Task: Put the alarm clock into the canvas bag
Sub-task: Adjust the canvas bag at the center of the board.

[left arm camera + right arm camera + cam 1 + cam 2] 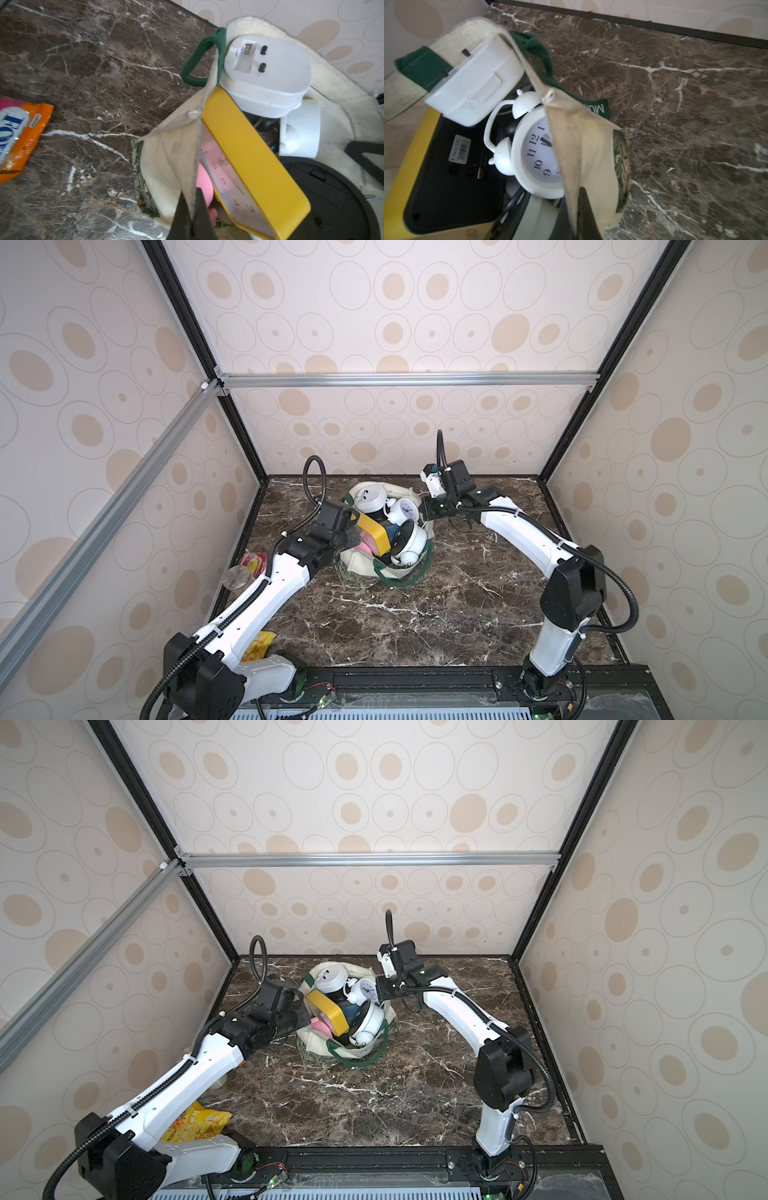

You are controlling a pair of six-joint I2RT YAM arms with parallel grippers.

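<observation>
**Canvas bag** (358, 565), one. Soft, limp cloth, slumping open on the table (457, 614) and hanging between the two grippers. The left gripper (192, 209) is pressing shut on the rim cloth. The right gripper (574, 207) is pinching the opposite rim the same way.

**Alarm clocks**, four countable, all sitting inside the bag and crowding its mouth:
- Yellow clock (253, 158), one, leaning just beyond the left fingertips.
- White boxy clock (270, 72), one, lying back upward, farther out.
- White bell clock (537, 153), one, showing its dial beside the right fingertips.
- Second bell clock (417, 541), one, showing a black back.

**Pink thing** (204, 180), one, mostly hidden.

**Handling:** the clocks are looking hard, smooth and slippery, with breakable dial covers. They are best taken across the case or by the bell handle. The loaded bag is probably pulling hard on such thin pinches, and the green straps (199, 62) would be offering a surer hold.

**Loose items**, lying behind the left gripper beside its arm: snack packets (254, 563), two; clear round lid (236, 577), one.
</observation>
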